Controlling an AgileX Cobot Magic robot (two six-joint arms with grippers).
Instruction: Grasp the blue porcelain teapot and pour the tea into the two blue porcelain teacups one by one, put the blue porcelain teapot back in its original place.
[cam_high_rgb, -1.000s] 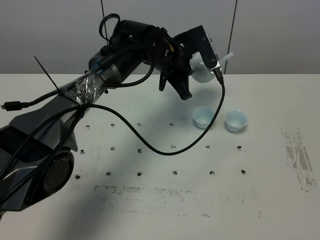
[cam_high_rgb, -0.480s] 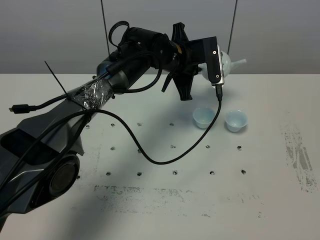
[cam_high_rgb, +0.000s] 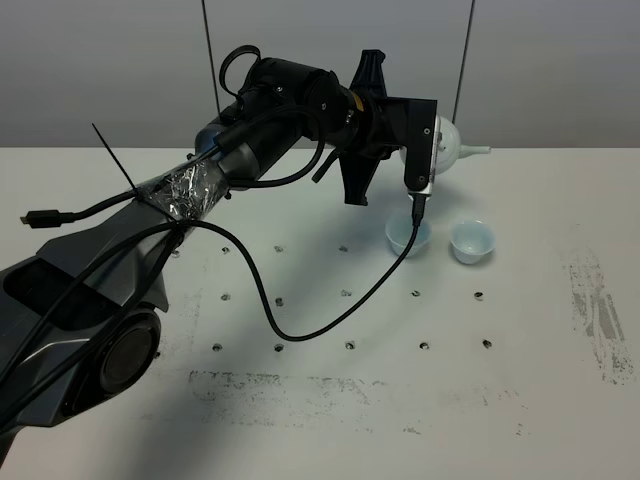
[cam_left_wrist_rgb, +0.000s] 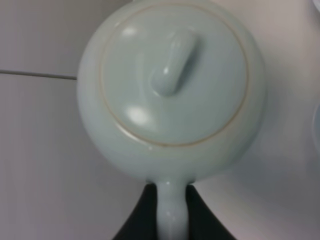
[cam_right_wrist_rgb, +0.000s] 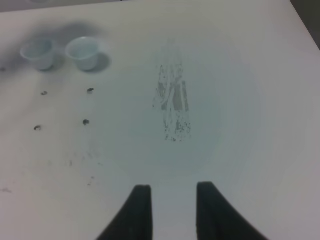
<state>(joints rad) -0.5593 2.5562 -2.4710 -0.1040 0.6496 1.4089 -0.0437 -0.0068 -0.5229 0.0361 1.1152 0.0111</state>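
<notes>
Dropping since half a second ago, the spout of the blue porcelain teapot (cam_high_rgb: 449, 142) is now pointing rightward. Nearest, my right gripper (cam_right_wrist_rgb: 172, 202) is hanging, fingers spread, above the table (cam_right_wrist_rgb: 235, 125). Farther on, the two blue porcelain teacups (cam_high_rgb: 398, 238) (cam_high_rgb: 472, 241) are sitting side by side. Above and behind them, my left gripper (cam_left_wrist_rgb: 171, 205) is pinching the teapot's handle.

Nope, no readable text, logos or numbers anywhere. The round pale-blue glazed porcelain teapot (cam_left_wrist_rgb: 170, 85) is just plain glaze, and the white table (cam_high_rgb: 540, 390) below it only has grey scuff marks.
</notes>
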